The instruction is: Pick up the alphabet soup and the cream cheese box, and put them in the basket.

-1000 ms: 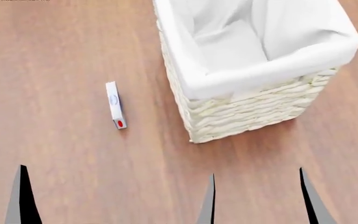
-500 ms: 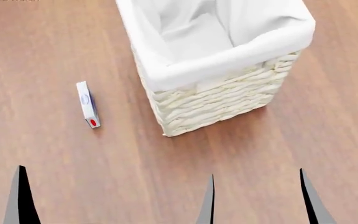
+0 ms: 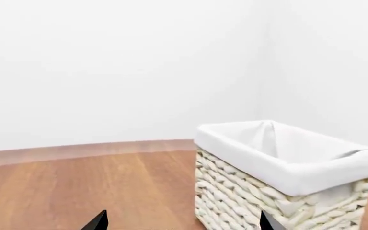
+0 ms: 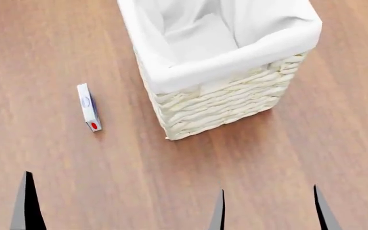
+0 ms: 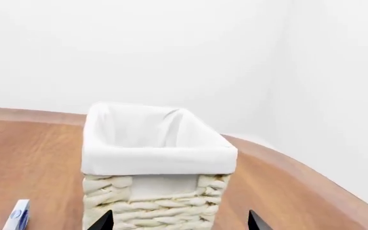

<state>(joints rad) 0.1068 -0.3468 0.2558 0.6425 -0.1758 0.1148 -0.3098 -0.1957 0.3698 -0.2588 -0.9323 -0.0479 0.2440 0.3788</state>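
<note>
Left claw [image 3: 180, 221]: fingertips only, at the frame edge in the wrist view; spread wide, nothing between them. One tip visible in the head view, low at the left.
Right claw [image 4: 270, 211]: two dark tips low in the head view, spread apart, holding nothing; above bare desk [image 4: 56, 43], short of the basket.
Basket [image 4: 225, 103]: upright on the desk, ahead of the right claw and well apart from it; white liner [image 4: 190, 38] folded over the rim; visible part of the inside holds only cloth.
Box [image 4: 88, 107]: on the desk to the left of the basket, near it but not touching; on a narrow side, long axis pointing roughly away from the robot, red spot at the near end. Also partly seen at the edge of the right wrist view [image 5: 17, 216], beside the basket.
Soup: in none of the views.
Surroundings: wood-brown desk with a curved far edge, plain white walls [image 3: 107, 62] behind.
</note>
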